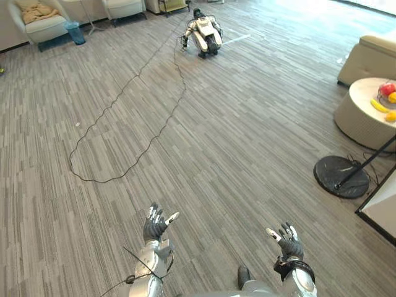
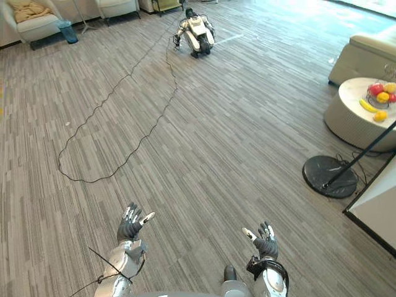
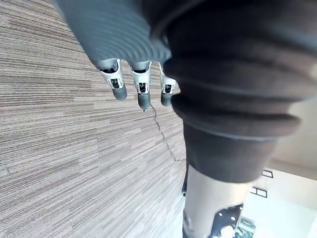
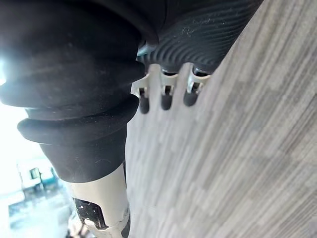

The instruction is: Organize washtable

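Observation:
Both my hands hover over bare grey plank floor at the bottom of the eye views. My left hand (image 1: 154,226) is held up with fingers spread and empty. My right hand (image 1: 287,242) is likewise raised, fingers relaxed, holding nothing. In the left wrist view its fingers (image 3: 141,89) point out straight over the floor. The right wrist view shows fingers (image 4: 166,96) straight as well. No washtable or washing items are in sight.
A round low table (image 1: 365,117) with fruit (image 1: 386,90) stands at the right, beside a beige sofa (image 1: 371,55). A black round stand base (image 1: 340,176) with a pole lies near it. Another robot (image 1: 203,36) sits far ahead; armchairs (image 1: 43,21) line the back left.

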